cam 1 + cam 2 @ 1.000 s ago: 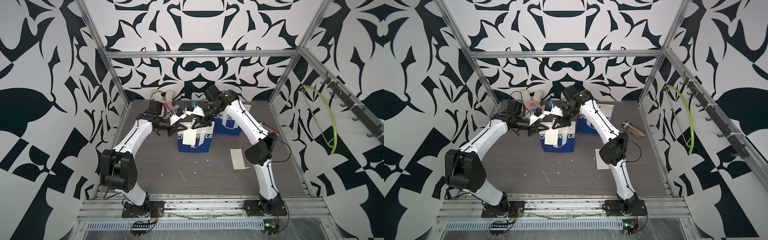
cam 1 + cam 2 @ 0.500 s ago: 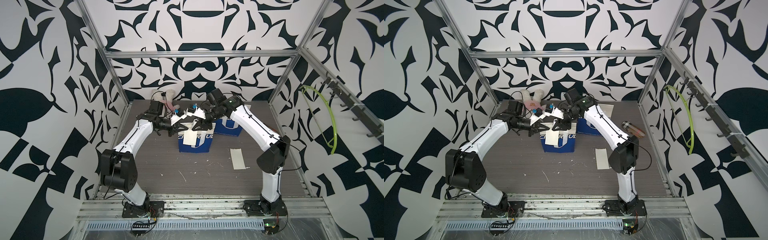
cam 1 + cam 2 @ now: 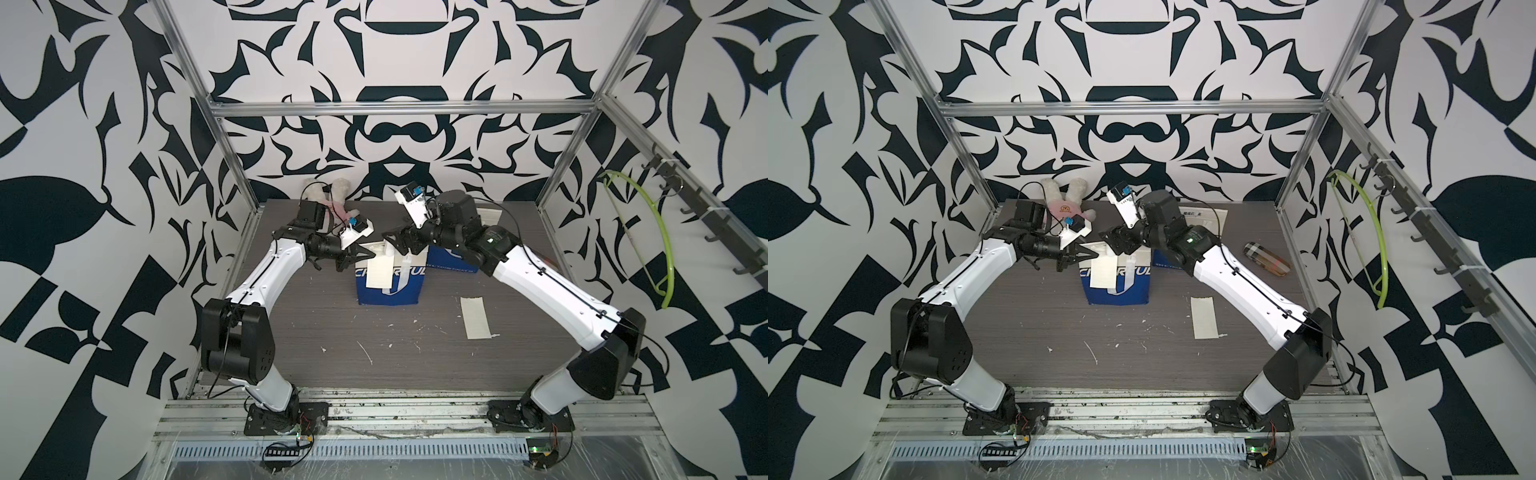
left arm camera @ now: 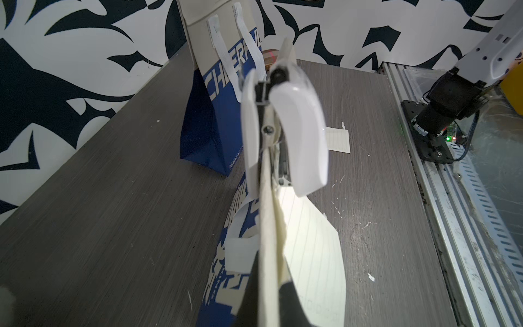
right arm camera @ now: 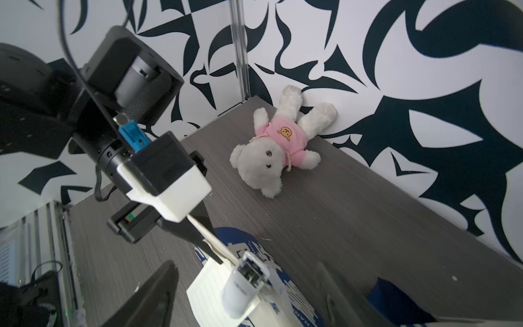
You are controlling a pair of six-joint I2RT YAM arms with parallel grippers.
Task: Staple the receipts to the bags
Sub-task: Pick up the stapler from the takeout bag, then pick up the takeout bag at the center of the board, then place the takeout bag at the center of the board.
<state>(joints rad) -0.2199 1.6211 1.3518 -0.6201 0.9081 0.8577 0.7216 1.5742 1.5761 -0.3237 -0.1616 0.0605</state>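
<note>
The near bag [image 3: 390, 286] [image 3: 1117, 289] stands mid-table with a receipt [image 3: 379, 272] [image 3: 1102, 272] [image 4: 311, 254] hanging down its front. My left gripper [image 3: 365, 254] [image 3: 1094, 254] [image 4: 267, 297] is shut on the bag's top rim and the receipt's upper edge. A small white stapler [image 3: 388, 249] [image 4: 294, 127] [image 5: 244, 283] sits clipped over that rim. My right gripper [image 3: 395, 243] [image 5: 243, 300] is open, its fingers wide on either side of the stapler and clear of it. A second bag [image 3: 453, 264] [image 4: 223, 85] stands behind. Another receipt [image 3: 476, 318] [image 3: 1204, 318] lies flat on the table.
A teddy bear in a pink shirt [image 3: 1065, 199] [image 5: 277, 150] lies at the back wall. A plaid pouch [image 3: 1266, 257] lies at the right edge. White scraps dot the front of the table [image 3: 365, 353].
My right gripper has opened and let go of the stapler, which stays on the bag's rim. The right arm's elbow has swung outward to the right. The left arm has not moved.
</note>
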